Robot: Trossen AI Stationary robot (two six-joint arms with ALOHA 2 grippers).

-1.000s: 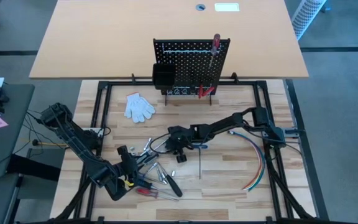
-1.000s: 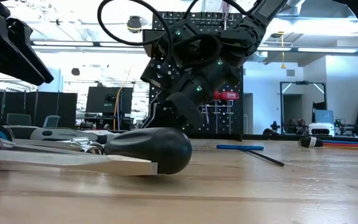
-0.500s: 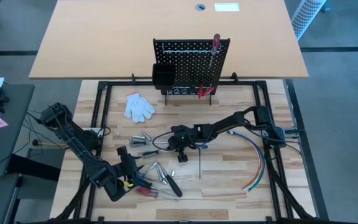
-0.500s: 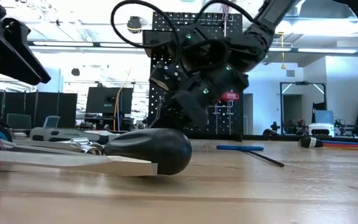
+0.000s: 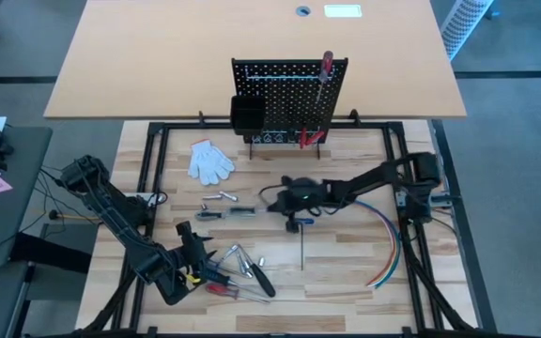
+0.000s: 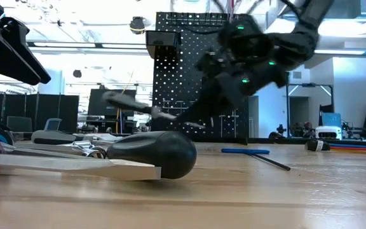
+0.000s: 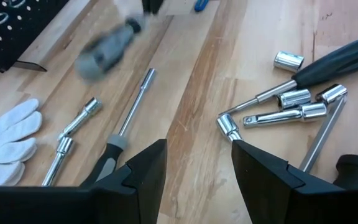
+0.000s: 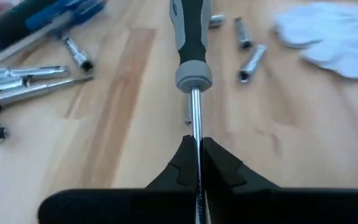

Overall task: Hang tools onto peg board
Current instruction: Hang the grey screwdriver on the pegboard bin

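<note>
My right gripper (image 5: 285,200) is at mid-table, shut on a grey-and-black-handled screwdriver (image 8: 190,37), which the low view shows in the air (image 6: 129,103). The peg board (image 5: 289,89) stands upright at the far edge, with a red-handled screwdriver (image 5: 326,68) hanging on it and red pliers (image 5: 308,138) at its foot. My left gripper (image 7: 194,174) is open over a heap of tools (image 5: 238,268) near the front left, with nothing between its fingers. A blue T-handle key (image 5: 301,239) lies flat on the table. My right gripper pinches the screwdriver's bare metal shaft (image 8: 196,134) between its two fingers (image 8: 222,165), a little behind the handle's collar. The fingers come from the table's right, slanting down, and lie along the shaft. The handle sticks out beyond the fingertips toward the table's left, lifted clear of the table.
A white glove (image 5: 210,160) lies at the far left. Silver sockets and extensions (image 5: 216,207) and a second screwdriver (image 7: 120,146) lie left of centre. A black-handled screwdriver (image 6: 151,152) lies near the front edge. Coloured cables (image 5: 388,244) curve along the right side. A black bin (image 5: 247,115) hangs on the board.
My right gripper has drawn back toward the table's right edge and risen, tipping up nearer to level. The grey-handled screwdriver has come with it, off the table, its handle still toward the left.
</note>
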